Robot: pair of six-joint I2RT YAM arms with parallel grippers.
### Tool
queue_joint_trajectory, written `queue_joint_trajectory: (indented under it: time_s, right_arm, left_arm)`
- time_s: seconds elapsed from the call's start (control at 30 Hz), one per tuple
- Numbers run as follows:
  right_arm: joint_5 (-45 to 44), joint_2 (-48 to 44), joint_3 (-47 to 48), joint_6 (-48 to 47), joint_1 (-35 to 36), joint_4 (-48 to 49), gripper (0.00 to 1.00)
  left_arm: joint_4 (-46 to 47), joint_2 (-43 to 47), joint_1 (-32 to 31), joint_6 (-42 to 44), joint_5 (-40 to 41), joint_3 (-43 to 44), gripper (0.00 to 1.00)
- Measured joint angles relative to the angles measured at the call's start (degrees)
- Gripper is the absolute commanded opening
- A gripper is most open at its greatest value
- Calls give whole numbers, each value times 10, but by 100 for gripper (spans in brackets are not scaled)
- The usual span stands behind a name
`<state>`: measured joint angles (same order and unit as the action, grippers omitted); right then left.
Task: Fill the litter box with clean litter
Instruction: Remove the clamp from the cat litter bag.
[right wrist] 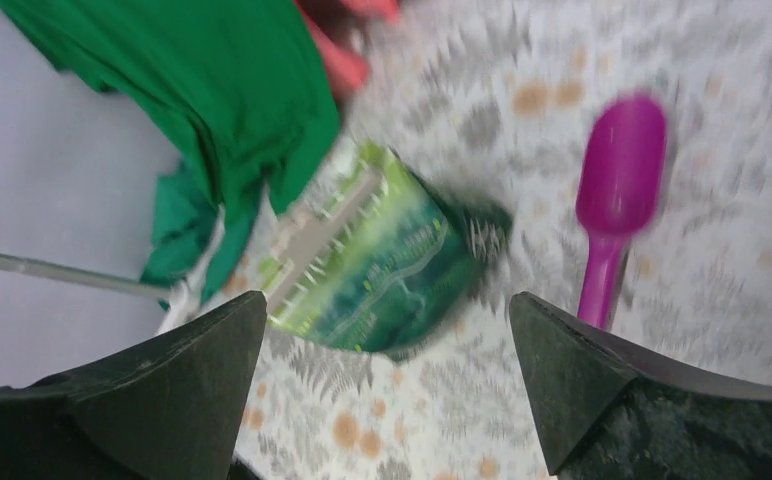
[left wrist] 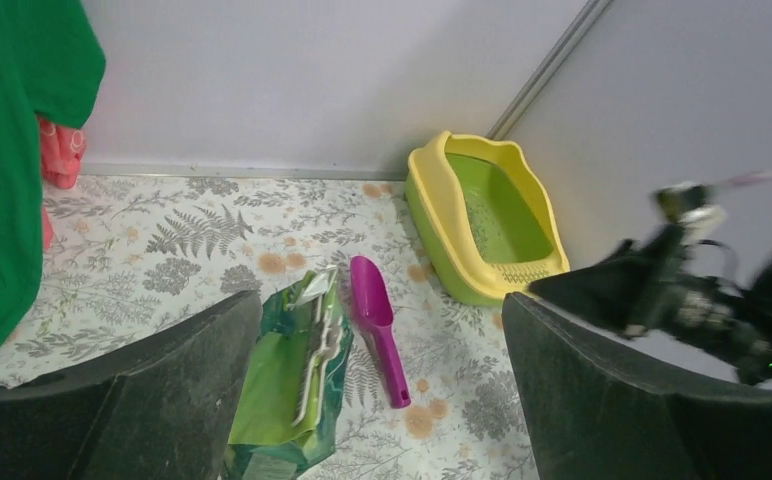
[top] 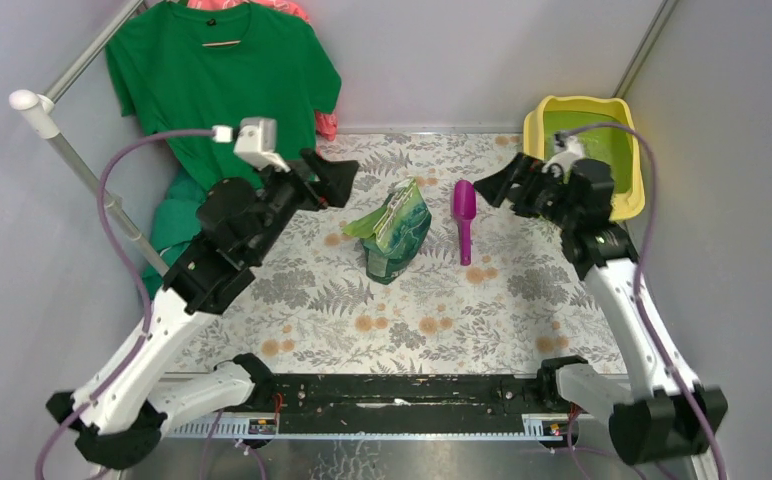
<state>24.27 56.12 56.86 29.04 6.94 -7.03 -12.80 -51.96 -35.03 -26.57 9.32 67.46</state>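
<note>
Starting from my side, the fern-printed tabletop (top: 302,300) is bare between the arm bases and the work; above it both arms reach inward, the left tool (top: 330,182) and the right tool (top: 497,188) each spread wide and pinching nothing, facing one another with the goods between them; the glossy green printed plastic bag (top: 397,228) sits mid-table, its mouth apparently open and a flap folded toward the left tool; just to its right, apart from it, lies the purple plastic scoop (top: 464,215), handle toward me and bowl away; I see no loose clean litter anywhere, so I judge it is inside the bag; nothing has been poured yet, and this looks like the approach to a first grasp; I would bring the left tool down onto the bag's upper edge near the mouth, clamping both layers so it cannot slump, and line the right tool across the scoop's slim handle, not the bowl, coming in low and square; the right wrist view is blurred, so I would settle before closing; farther off, the yellow plastic rectangular litter box (top: 534,125) rests in the far right corner, partly behind the right arm, its green inside showing no granules; a green T-shirt (top: 222,90) hangs at the far left.
</note>
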Motion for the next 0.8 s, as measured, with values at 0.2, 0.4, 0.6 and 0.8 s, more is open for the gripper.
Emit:
queue_joint_trajectory:
  time_s: [0.2, 0.4, 0.6, 0.8]
  right_arm:
    - [-45, 129, 51, -6, 78, -127, 98]
    - [-119, 211, 221, 9, 169, -206, 91]
    - [-172, 273, 311, 61, 250, -245, 91]
    - [-202, 332, 361, 108, 279, -294, 92]
  left_arm:
    - [-112, -75, -78, -30, 167, 77, 99]
    - [-140, -42, -65, -72, 200, -33, 99]
    - [-131, -66, -63, -82, 189, -40, 93]
    - [-88, -116, 7, -93, 136, -113, 53]
